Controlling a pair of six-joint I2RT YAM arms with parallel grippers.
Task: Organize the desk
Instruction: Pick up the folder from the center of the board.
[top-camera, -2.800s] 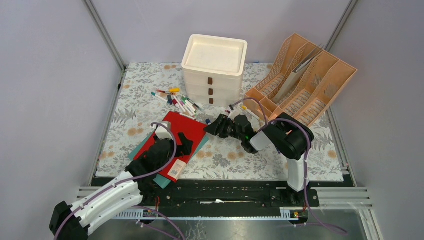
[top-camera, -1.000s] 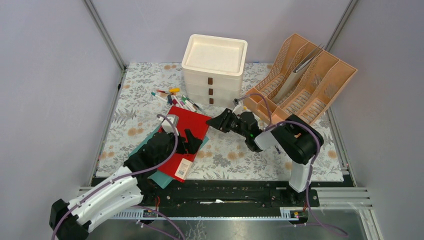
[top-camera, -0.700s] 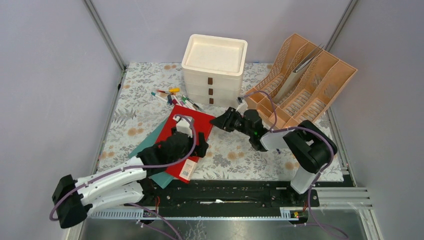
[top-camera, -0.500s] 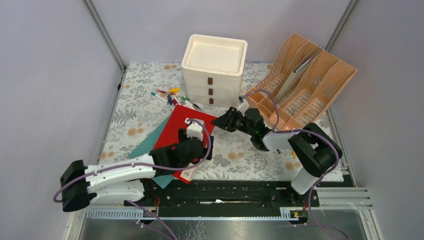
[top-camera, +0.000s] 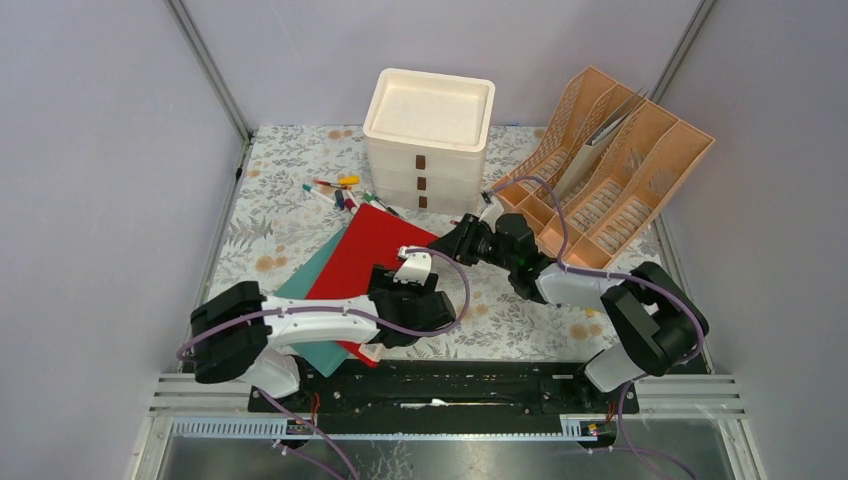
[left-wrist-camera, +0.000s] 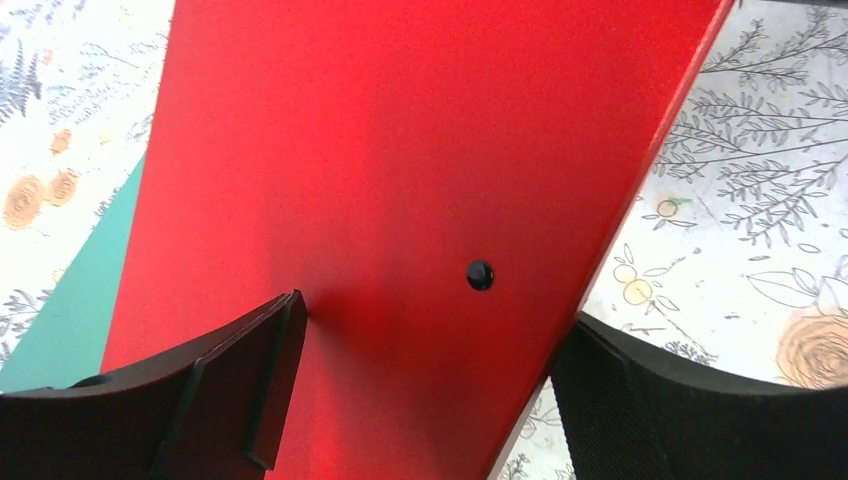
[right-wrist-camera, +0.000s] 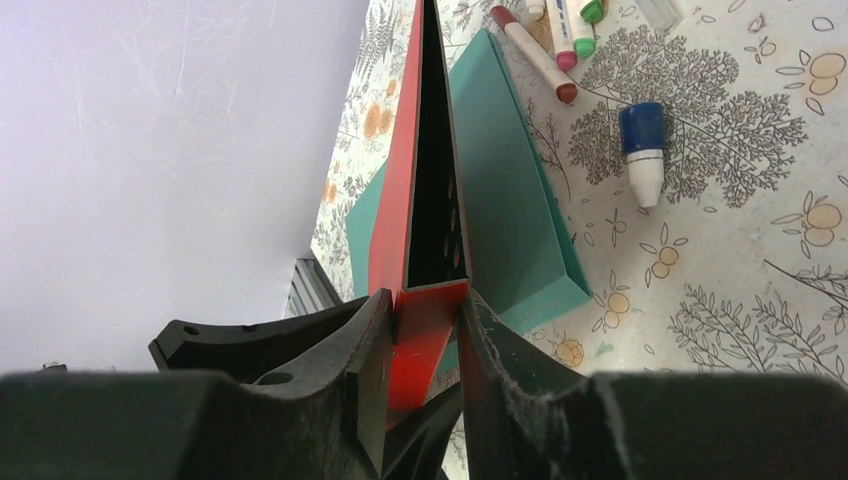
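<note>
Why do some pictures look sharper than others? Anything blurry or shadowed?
Top view: evenly lit and sharp, soft shadows only. Left wrist view: the red folder fills the frame, its lower part shadowed between the black fingers. Right wrist view: the near fingers look soft, the markers beyond crisp.

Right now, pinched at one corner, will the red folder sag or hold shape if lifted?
Probably stiff: the red folder looks straight-edged though the right gripper pinches only one corner. It looks hollow, so likely light. Held off-centre, smooth cover, it may pivot.
</note>
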